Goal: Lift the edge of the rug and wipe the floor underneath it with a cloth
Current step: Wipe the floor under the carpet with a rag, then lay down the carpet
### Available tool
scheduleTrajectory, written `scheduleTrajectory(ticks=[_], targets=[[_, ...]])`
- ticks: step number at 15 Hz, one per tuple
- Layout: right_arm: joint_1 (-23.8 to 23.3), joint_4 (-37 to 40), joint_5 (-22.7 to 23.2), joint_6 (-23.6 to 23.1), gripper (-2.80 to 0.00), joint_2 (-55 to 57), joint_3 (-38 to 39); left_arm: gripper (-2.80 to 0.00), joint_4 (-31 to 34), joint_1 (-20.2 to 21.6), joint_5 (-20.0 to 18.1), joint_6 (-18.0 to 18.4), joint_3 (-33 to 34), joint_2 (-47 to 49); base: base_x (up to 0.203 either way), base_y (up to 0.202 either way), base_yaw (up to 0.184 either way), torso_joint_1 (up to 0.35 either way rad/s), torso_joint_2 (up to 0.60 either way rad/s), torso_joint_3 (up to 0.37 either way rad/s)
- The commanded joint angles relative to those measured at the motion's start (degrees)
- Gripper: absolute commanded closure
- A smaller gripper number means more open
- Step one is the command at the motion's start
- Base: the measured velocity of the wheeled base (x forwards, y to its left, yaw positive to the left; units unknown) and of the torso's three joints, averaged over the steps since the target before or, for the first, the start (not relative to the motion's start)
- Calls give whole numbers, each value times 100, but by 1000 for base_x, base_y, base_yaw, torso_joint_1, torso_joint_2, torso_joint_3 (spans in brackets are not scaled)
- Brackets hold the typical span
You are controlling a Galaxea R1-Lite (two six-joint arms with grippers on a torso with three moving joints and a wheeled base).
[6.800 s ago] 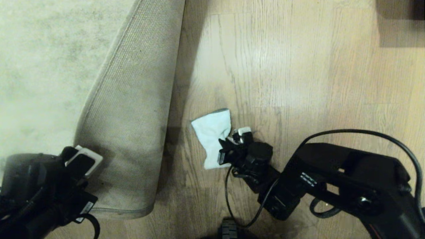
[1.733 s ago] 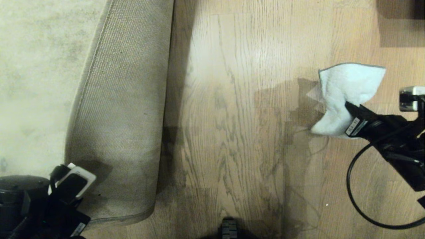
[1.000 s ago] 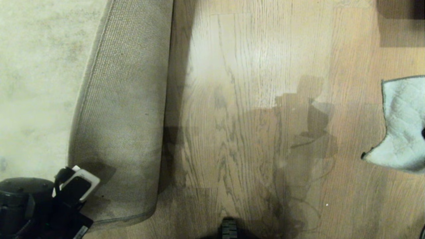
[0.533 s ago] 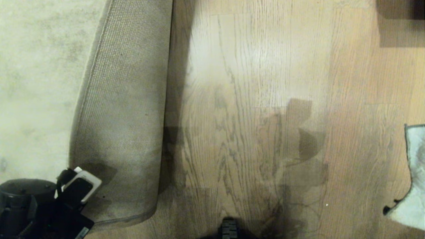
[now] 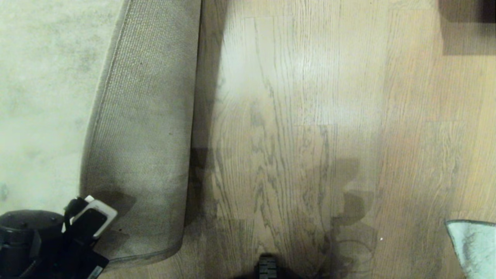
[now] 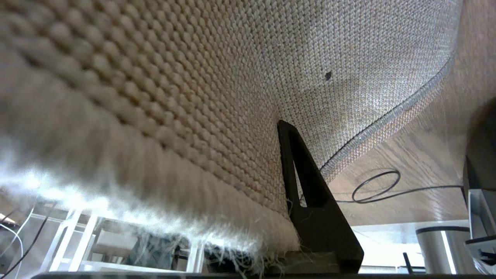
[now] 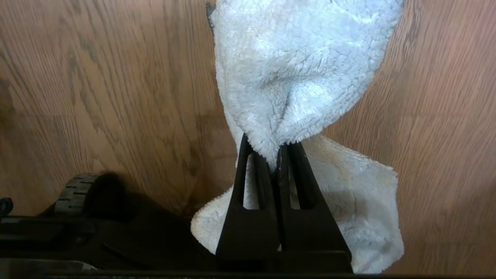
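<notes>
The rug might flop back down and the cloth might slip out.

The left gripper (image 5: 91,217), in the lower left of the head view, has its jaws clamped on the rug edge (image 5: 143,128), which is folded over so the ribbed tan underside faces up. Its hold is only at the frayed border (image 6: 248,228), so if the heavy rug pulls or the arm dips, the flap could slide free and cover the floor (image 5: 302,116) again. The bare floor runs down the middle of the head view, to the right of the flap. The cloth (image 5: 474,248) peeks in at the lower right corner. The right gripper (image 7: 277,153) has its jaws shut tight on a small fold of the cloth (image 7: 298,73), and the rest hangs loose. A quick swing could tug it out, and then there is nothing to wipe with.
</notes>
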Motion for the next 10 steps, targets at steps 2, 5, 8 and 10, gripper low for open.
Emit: scheduleTrajectory(ticks=[2, 5, 8, 10], targets=[[6, -35, 4, -12, 0, -87, 13, 0, -18, -4, -4, 8, 79, -89, 0, 0, 0, 0, 0, 0], [6, -39, 4, -12, 0, -88, 13, 0, -11, 4, 1, 8, 158, -135, 0, 0, 0, 0, 0, 0], [6, -39, 4, -12, 0, -80, 13, 0, -1, -5, 12, 17, 158, -160, 0, 0, 0, 0, 0, 0], [6, -39, 4, -12, 0, -80, 13, 0, -1, -5, 21, 17, 158, -160, 0, 0, 0, 0, 0, 0]])
